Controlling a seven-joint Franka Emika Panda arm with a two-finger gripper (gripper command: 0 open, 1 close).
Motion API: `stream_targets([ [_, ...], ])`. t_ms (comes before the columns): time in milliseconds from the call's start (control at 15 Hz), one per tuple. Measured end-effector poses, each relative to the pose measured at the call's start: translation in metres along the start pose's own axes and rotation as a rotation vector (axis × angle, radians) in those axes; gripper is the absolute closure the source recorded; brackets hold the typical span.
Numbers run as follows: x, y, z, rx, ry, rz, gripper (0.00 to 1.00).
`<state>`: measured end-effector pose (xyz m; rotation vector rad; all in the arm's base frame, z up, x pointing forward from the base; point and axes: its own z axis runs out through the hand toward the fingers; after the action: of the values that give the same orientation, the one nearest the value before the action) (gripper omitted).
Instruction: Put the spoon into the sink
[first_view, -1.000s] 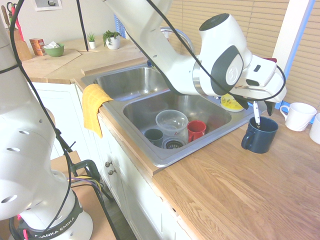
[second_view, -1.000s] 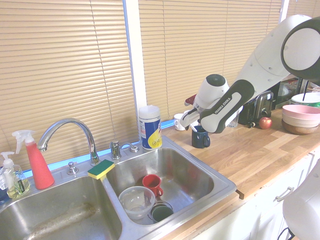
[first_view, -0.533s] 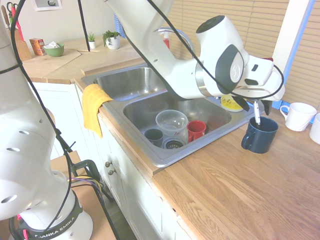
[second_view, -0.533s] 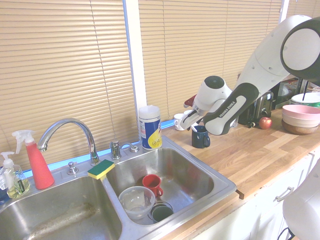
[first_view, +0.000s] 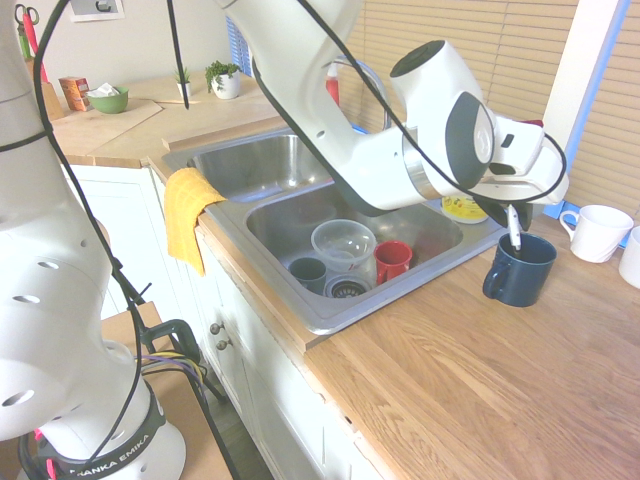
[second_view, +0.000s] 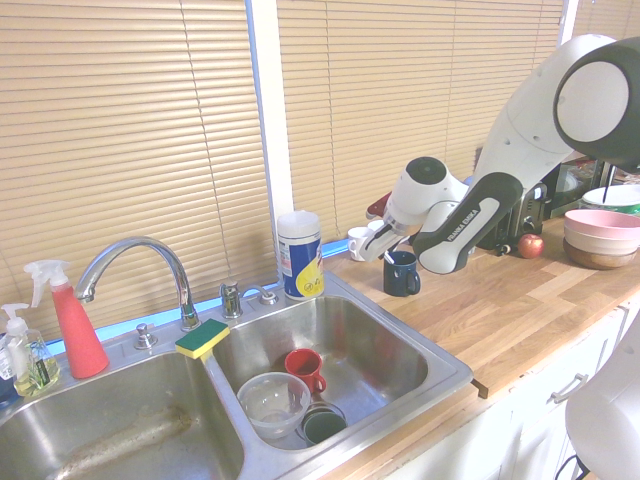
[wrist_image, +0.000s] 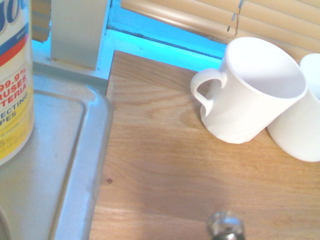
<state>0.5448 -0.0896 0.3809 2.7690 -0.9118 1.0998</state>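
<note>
The slim white spoon (first_view: 514, 228) stands upright in a dark blue mug (first_view: 520, 270) on the wooden counter, just right of the sink (first_view: 300, 300). My gripper (first_view: 513, 213) hangs over the mug with its jaws close on either side of the handle's top, still open. From the other side, the gripper (second_view: 384, 250) reaches in over the same mug (second_view: 401, 274), and the spoon (second_view: 389, 257) pokes out beneath it. A blurred metallic tip (wrist_image: 225, 225) shows at the wrist view's lower edge. The sink's (second_view: 395, 345) right basin lies left of the mug.
The right basin holds a clear plastic bowl (first_view: 343, 245), a red cup (first_view: 392, 260) and a dark green cup (first_view: 308, 272). A wipes canister (second_view: 299, 255) stands on the sink's back rim. Two white mugs (wrist_image: 250, 90) sit by the window. A yellow cloth (first_view: 185, 215) hangs over the front rim.
The jaws have drawn in around the spoon's handle from a wide stance. The wrist has shifted slightly above the mug. Spoon and mug have not moved.
</note>
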Motion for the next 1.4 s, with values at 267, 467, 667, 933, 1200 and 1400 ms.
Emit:
stream_targets([
  [267, 0.004, -0.001, 0.003, 0.003, 0.006, -0.001, 1.00],
  [467, 0.005, 0.000, 0.002, 0.012, 0.010, -0.001, 1.00],
  [667, 0.007, 0.002, 0.002, 0.021, 0.015, 0.004, 1.00],
  [933, 0.009, 0.013, -0.002, 0.065, 0.033, 0.034, 1.00],
  [1200, 0.005, 0.026, -0.018, 0.109, 0.059, 0.044, 1.00],
  [1400, -0.002, 0.027, -0.037, 0.150, 0.081, 0.055, 1.00],
])
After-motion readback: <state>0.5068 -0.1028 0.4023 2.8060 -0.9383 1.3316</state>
